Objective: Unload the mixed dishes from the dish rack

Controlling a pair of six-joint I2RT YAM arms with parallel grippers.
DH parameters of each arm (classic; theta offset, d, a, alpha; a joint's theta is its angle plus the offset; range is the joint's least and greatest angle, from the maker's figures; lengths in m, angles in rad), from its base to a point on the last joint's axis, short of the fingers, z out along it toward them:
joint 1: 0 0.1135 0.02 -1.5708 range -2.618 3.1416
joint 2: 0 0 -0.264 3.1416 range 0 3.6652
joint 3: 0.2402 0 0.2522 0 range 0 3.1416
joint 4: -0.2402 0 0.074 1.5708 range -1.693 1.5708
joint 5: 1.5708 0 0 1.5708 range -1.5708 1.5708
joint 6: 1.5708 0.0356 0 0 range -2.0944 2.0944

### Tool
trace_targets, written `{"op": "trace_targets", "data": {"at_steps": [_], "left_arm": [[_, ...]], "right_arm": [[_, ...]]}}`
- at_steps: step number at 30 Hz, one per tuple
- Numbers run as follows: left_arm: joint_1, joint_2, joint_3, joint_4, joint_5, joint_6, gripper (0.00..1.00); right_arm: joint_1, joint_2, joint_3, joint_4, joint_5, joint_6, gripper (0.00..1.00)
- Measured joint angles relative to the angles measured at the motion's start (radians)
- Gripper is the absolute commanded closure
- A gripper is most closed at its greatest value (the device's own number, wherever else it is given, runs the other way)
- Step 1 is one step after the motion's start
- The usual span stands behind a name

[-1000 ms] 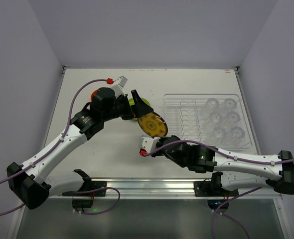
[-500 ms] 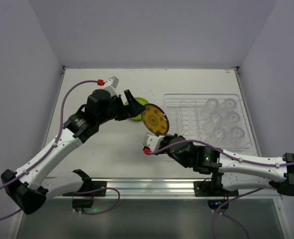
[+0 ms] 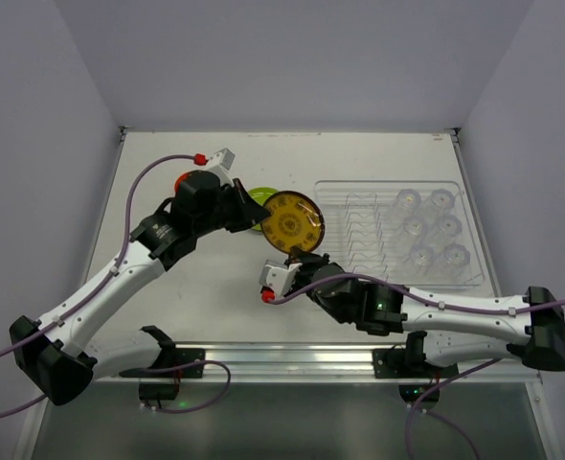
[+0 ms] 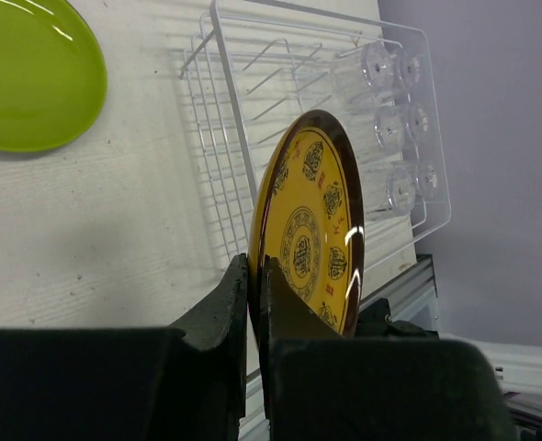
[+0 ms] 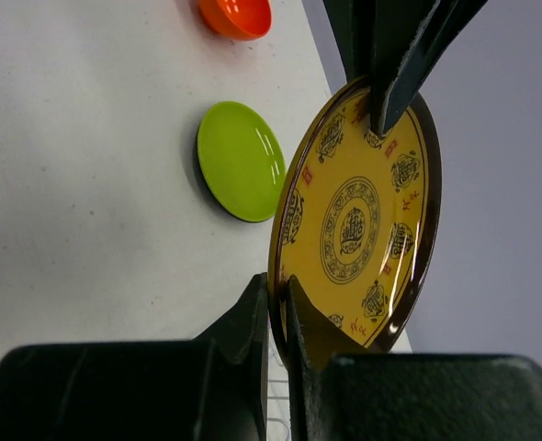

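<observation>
- Dish rack (image 3: 359, 225), right side of the table (image 3: 215, 287): wire slots bare of plates, far end loaded with cups.
- Left gripper (image 4: 255, 266): pinched shut on the rim of the patterned yellow-brown plate (image 3: 292, 222), from the plate's left edge in the top view.
- Right gripper (image 5: 276, 285): likewise clamped narrow on that plate's rim, on the bottom edge in the top view. Looks like a handover between arms, with neither side let go.
- Patterned yellow-brown plate: off the rack, held face up at a tilt in the air between rack and unloaded dishes, touching neither. Not yet set down.
- Lime green plate (image 3: 257, 199): flat on the table left of the rack, done. Shows a dark edge beneath in the right wrist view; a plate or a shadow, cannot tell.
- Small orange-red bowl (image 5: 236, 14): on the table farther left, done.
- Clear cups (image 3: 415, 226): six in the rack, all left to move.
- Judged overall: plates and bowl nearly finished, cups untouched, so a good half of the unloading remains.
</observation>
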Motion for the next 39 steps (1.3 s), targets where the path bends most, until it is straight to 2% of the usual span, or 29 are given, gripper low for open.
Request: {"op": "trace_targets", "data": {"at_steps": [6, 8, 9, 10, 13, 15, 20, 23, 27, 31, 39], "left_arm": [[0.002, 0.017, 0.0, 0.002, -0.021, 0.008, 1.0], [0.002, 0.023, 0.0, 0.009, -0.035, 0.023, 1.0], [0.002, 0.024, 0.0, 0.008, -0.046, 0.032, 1.0], [0.002, 0.027, 0.0, 0.005, -0.06, 0.041, 1.0], [0.026, 0.04, 0.0, -0.001, -0.099, 0.06, 1.0], [0.079, 0.049, -0.01, 0.019, -0.1, 0.058, 1.0], [0.249, 0.084, -0.082, 0.095, -0.104, 0.055, 1.0], [0.306, 0.18, -0.099, 0.142, -0.1, 0.053, 1.0], [0.321, 0.361, -0.087, 0.201, -0.098, 0.054, 1.0], [0.321, 0.514, -0.05, 0.208, -0.095, 0.055, 1.0], [0.321, 0.568, -0.035, 0.292, -0.108, 0.045, 1.0]], "right_arm": [[0.004, 0.015, -0.069, 0.142, 0.025, -0.083, 1.0], [0.003, 0.031, -0.092, 0.206, 0.046, -0.107, 0.67], [0.001, 0.037, -0.097, 0.234, 0.054, -0.104, 0.24], [-0.009, 0.041, -0.099, 0.27, 0.062, -0.089, 0.01], [-0.069, 0.036, -0.099, 0.35, 0.066, -0.029, 0.01], [-0.128, 0.025, -0.101, 0.354, 0.046, 0.057, 0.01], [-0.255, -0.07, -0.101, 0.272, 0.01, 0.262, 0.01], [-0.342, -0.164, -0.101, 0.215, 0.011, 0.429, 0.01], [-0.46, -0.268, -0.107, 0.168, 0.013, 0.633, 0.01], [-0.482, -0.323, -0.133, 0.144, 0.011, 0.741, 0.01], [-0.482, -0.338, -0.155, 0.121, -0.014, 0.814, 0.01]]}}
